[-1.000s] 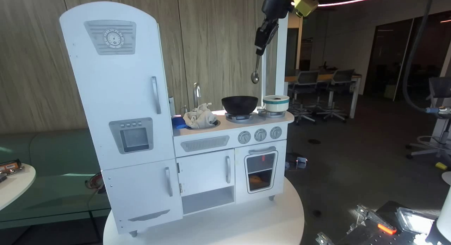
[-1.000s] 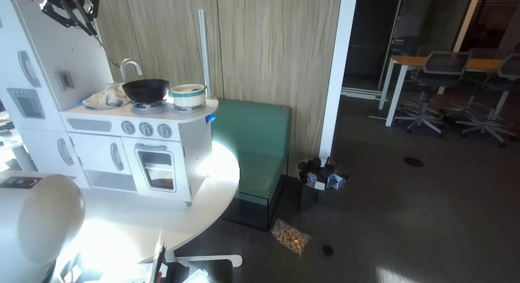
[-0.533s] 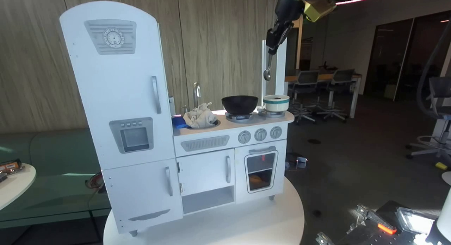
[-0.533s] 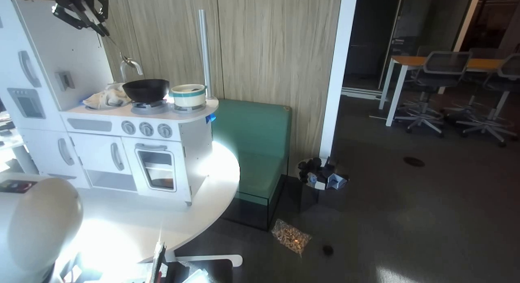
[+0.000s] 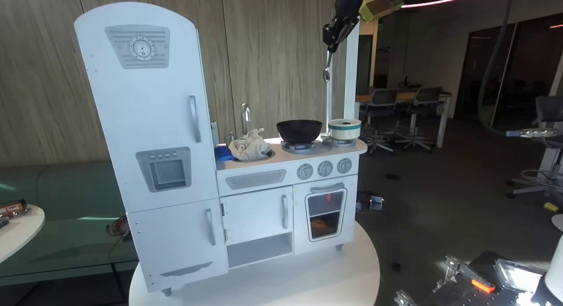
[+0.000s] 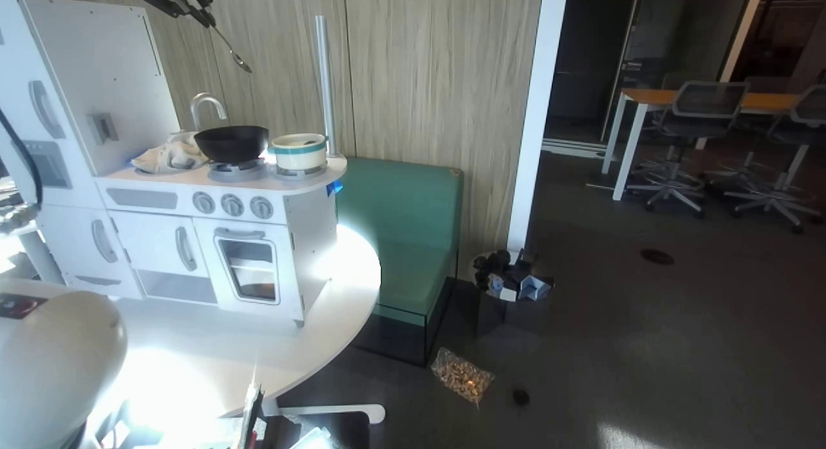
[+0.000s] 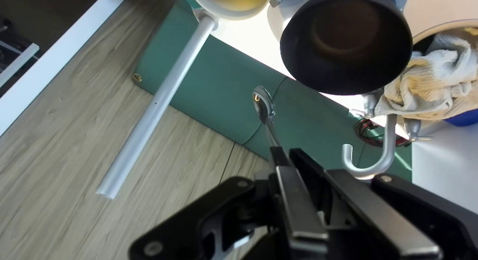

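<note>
Spoon hangs bowl-down from the claw, in the upper part of an exterior view, right of centre, touching nothing else. Largest below it is the white toy kitchen, filling the left and middle of that frame. On top of it, right of centre, stands the black pan; a crumpled cloth lies to the pan's left, and the white pot with a teal band stands just to its right. The claw is narrow, pinched on the end of the spoon's handle, the bowl well above both pan and pot. Carrying the spoon through the air looks like the step in hand. My judgement is that the next move calls for a firm pinch and a steady wrist, with the bowl guided clear of both rims before any lowering.
</note>
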Robot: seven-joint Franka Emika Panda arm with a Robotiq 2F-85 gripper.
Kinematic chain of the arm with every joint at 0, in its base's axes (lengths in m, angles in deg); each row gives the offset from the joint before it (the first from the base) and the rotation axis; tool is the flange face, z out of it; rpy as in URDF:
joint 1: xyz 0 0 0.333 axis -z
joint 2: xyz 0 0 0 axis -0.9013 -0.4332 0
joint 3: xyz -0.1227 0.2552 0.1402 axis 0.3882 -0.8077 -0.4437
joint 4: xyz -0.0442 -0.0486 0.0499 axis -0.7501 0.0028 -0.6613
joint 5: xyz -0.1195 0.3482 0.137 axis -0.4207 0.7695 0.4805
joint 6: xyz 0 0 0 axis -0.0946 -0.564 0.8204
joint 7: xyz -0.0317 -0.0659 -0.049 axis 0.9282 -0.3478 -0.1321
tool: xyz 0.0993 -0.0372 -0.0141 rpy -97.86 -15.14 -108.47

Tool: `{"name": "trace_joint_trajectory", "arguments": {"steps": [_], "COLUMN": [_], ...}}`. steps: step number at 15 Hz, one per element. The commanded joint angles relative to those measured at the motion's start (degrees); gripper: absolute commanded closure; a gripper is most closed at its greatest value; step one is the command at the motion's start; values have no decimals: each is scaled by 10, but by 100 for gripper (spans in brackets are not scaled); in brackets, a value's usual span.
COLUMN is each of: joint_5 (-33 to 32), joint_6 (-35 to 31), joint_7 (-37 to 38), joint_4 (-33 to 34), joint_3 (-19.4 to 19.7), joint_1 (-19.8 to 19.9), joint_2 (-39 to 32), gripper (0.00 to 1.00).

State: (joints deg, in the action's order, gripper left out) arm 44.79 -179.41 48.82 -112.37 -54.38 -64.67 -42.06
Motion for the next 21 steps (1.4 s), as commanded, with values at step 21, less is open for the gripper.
{"name": "trace_joint_trajectory", "arguments": {"steps": [21], "joint_5": [41], "joint_6": [-124], "joint_7": [87], "joint_4": [-91], "joint_3": [46], "joint_1": [19], "joint_2": [-42], "gripper": [97]}}
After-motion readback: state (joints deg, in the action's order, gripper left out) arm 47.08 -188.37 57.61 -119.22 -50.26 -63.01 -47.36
